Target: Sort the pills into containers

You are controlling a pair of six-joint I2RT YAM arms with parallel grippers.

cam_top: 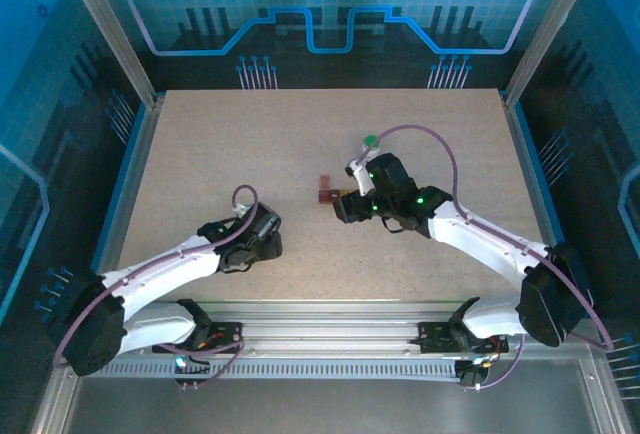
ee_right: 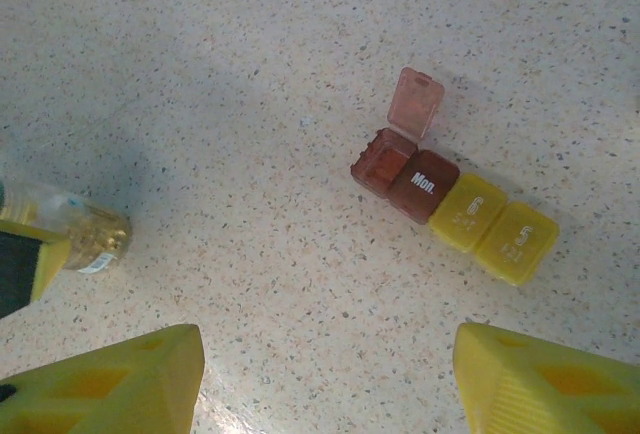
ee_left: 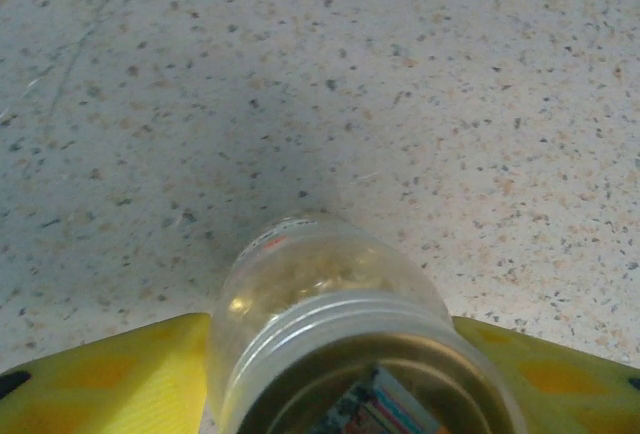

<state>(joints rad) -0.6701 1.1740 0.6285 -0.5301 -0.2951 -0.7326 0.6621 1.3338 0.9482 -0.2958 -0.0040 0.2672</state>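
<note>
**Left gripper pinching a bottle; right gripper spread beside the pill organizer**

The pill organizer [ee_right: 455,204] lies flat on the table [ee_right: 250,54] as one row of four joined compartments: two red-brown compartments [ee_right: 405,176], then two yellow compartments [ee_right: 495,229]. The end red-brown cell has its lid [ee_right: 415,104] raised, and the next cell reads "Mon."; whether any cell contains pills cannot be determined. The right gripper [ee_right: 320,389] hovers just beside the organizer on the arm-base side, its fingers [ee_right: 110,379] spread with nothing between them. The left gripper [ee_left: 330,374] is well apart from the organizer, on the left-arm side. Its fingers [ee_left: 110,379] press on both sides of a clear bottle [ee_left: 320,284] with yellowish contents, the threaded neck toward the wrist.
</note>
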